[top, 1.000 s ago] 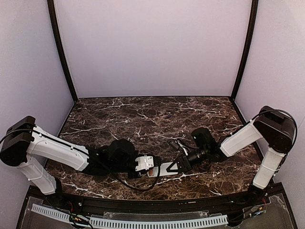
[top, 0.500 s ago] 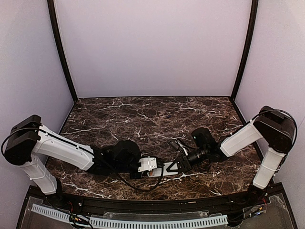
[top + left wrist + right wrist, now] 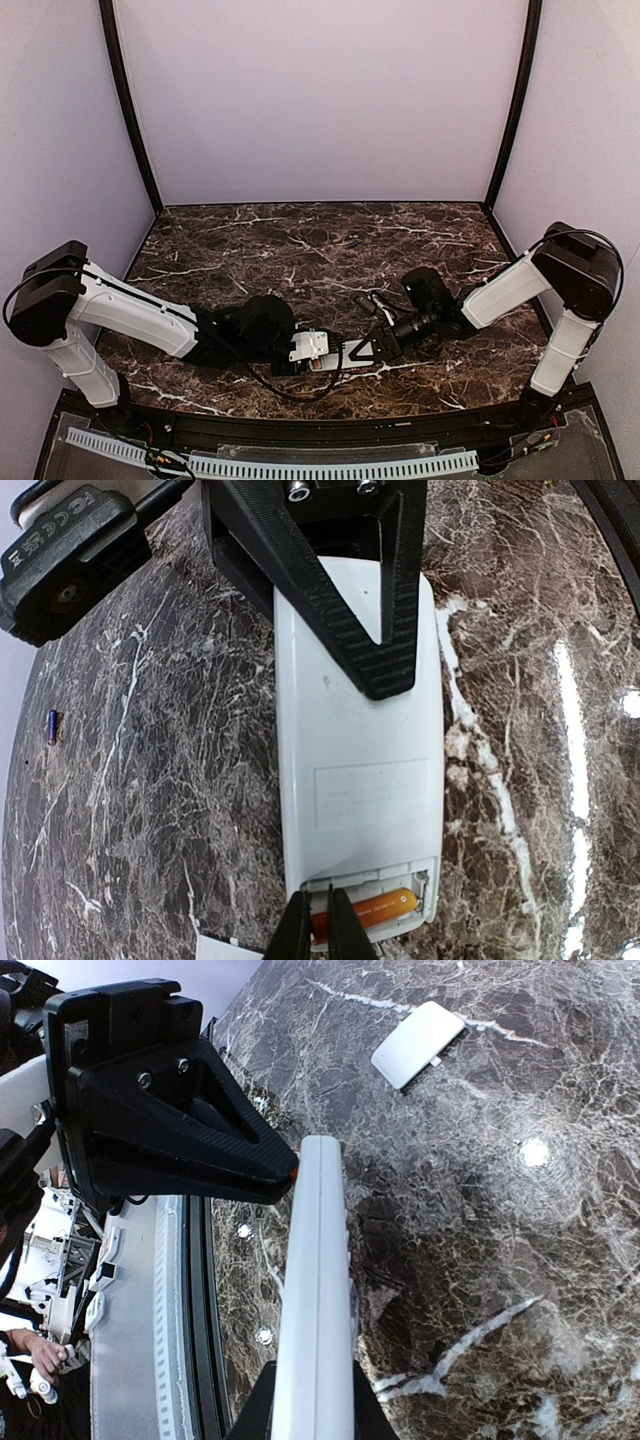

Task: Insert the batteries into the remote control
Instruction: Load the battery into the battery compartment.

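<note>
Near edge of the marble counter [image 3: 250, 240], read from left to right.

The left arm [image 3: 130, 315] reaches in low from the left. Its left tool [image 3: 322, 354] meets the left end of the remote control [image 3: 348, 351]. In the left wrist view the two fingers are drawn almost together, with only a thin slit between them. Their tips lie over one end of the orange battery [image 3: 375, 912]. This battery lies crosswise in the uncovered recess [image 3: 428, 880] at that end of the remote, whose plain white back faces the camera.

The remote spans the gap between the two tools, close above the counter. Whether it touches the counter cannot be told.

The right tool [image 3: 370, 349] is clamped on the remote's other end, one ribbed black finger lying across the white back. The right wrist view shows the remote edge-on between these fingers. The right arm [image 3: 505, 285] extends from the right.

The blue battery [image 3: 52, 726] lies on the counter, well apart from the remote. A white cover plate [image 3: 418, 1045] lies flat on the counter, also apart from the remote.
</note>
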